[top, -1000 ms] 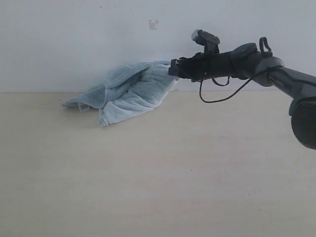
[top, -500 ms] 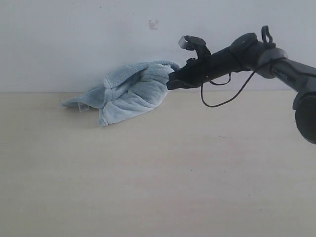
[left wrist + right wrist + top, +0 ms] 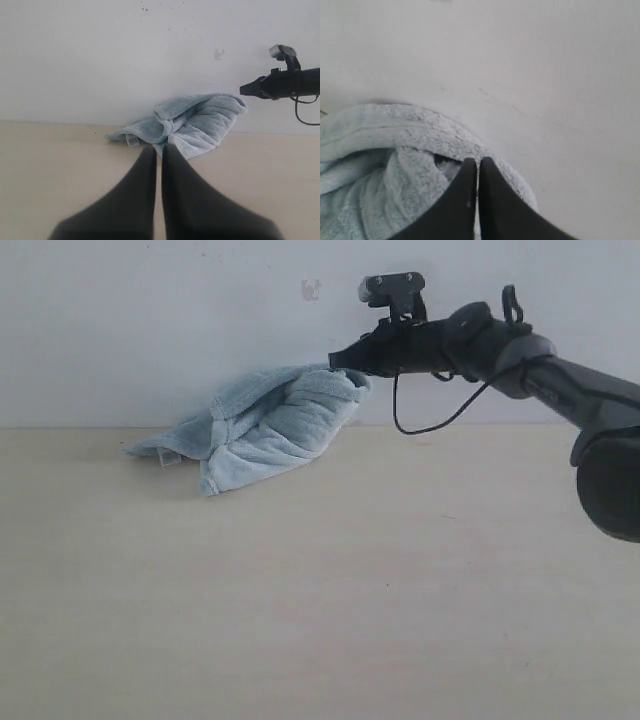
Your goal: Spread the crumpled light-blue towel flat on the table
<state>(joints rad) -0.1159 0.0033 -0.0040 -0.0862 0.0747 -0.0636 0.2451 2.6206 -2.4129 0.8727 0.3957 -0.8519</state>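
Note:
The crumpled light-blue towel [image 3: 265, 430] lies bunched at the far edge of the beige table [image 3: 350, 590], its upper part leaning against the white wall. Its small white label [image 3: 132, 140] hangs at the low left corner. My right gripper [image 3: 334, 362] is shut and hovers just above the towel's raised right corner, with a small gap to the cloth in the left wrist view, where the right gripper [image 3: 242, 90] is also in sight. In the right wrist view the towel [image 3: 380, 165] lies behind the shut right gripper [image 3: 478, 161]. My left gripper [image 3: 159, 147] is shut, empty, short of the towel [image 3: 195, 122].
A white wall [image 3: 150, 320] rises directly behind the towel at the table's far edge. The right arm [image 3: 520, 360] reaches in from the right, with a loose black cable [image 3: 430, 425] hanging under it. The left arm is out of the exterior view.
The right gripper has shut and come away from the towel's right corner, dipping and then rising above it. The towel stays bunched against the wall.

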